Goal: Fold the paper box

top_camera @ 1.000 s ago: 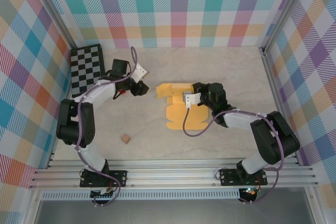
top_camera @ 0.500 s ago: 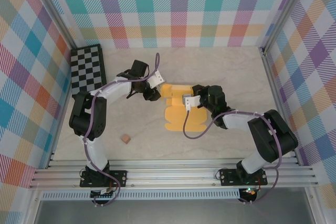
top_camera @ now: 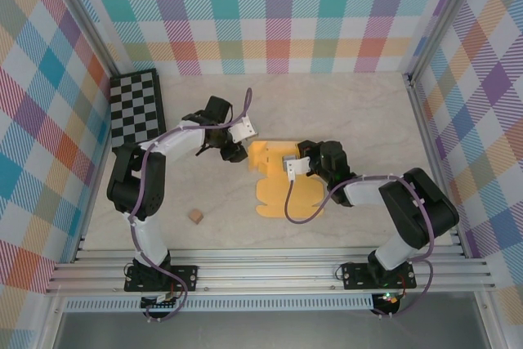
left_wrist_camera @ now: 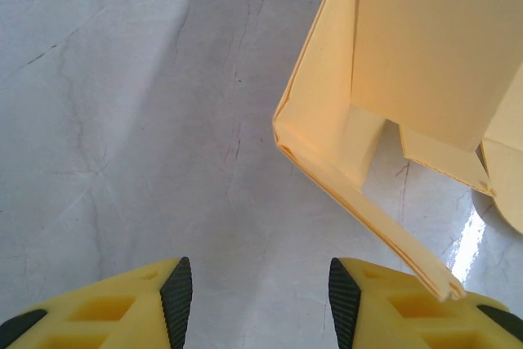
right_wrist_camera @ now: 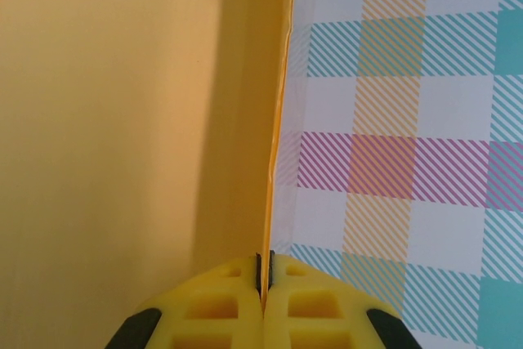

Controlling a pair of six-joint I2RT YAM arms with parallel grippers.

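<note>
Yellow-orange card, that's the box. It sits about mid-counter with its near part lying flat and the far end folded up between the two arms.

The right gripper is on the far part of the box. Its wrist cam has the fingers pressed together, with a thin upright edge of the card running straight into the seam between them, so it's pinching the box. The plaid wall is behind that edge.

The left gripper is right at the box's far-left corner. In its own cam the gripper is roughly half open with nothing but bare counter between the pads. A doubled-over strip of the box slants down, and its tip ends right at the right-hand finger. It looks like it's touching, though I can't say for sure.

There's also a small tan cube near-left, well apart from the box, and a checkerboard at the far-left wall.
</note>
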